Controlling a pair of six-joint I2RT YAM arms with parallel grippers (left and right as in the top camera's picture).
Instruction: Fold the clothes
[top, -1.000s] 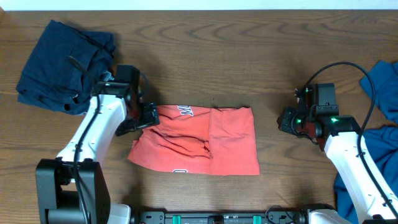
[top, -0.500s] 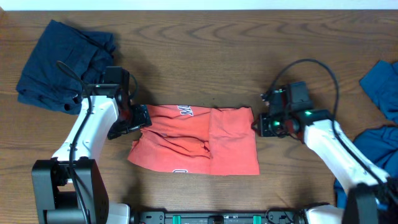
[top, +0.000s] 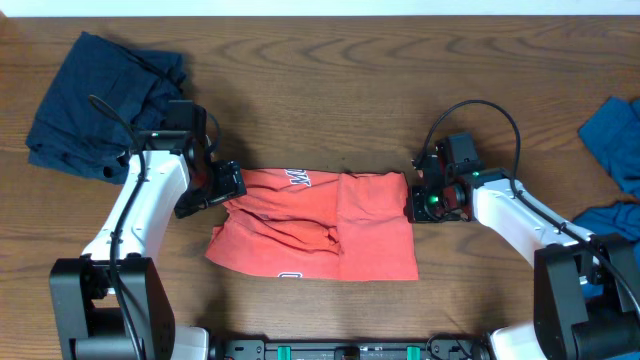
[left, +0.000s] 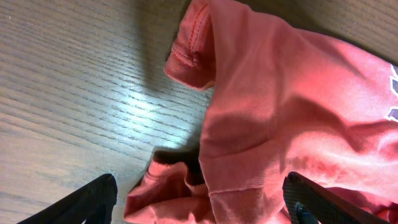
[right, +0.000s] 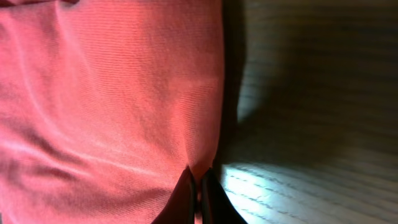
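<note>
Now right hand (right: 199, 185) pinches red T-shirt (top: 330, 225) edge; left hand (left: 205, 199) spread.

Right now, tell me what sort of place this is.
Probably a robotics lab bench set up for laundry folding: a wooden table, a white robot arm at each side, a coral T-shirt laid between them, and a navy garment pile waiting in the corner.
</note>
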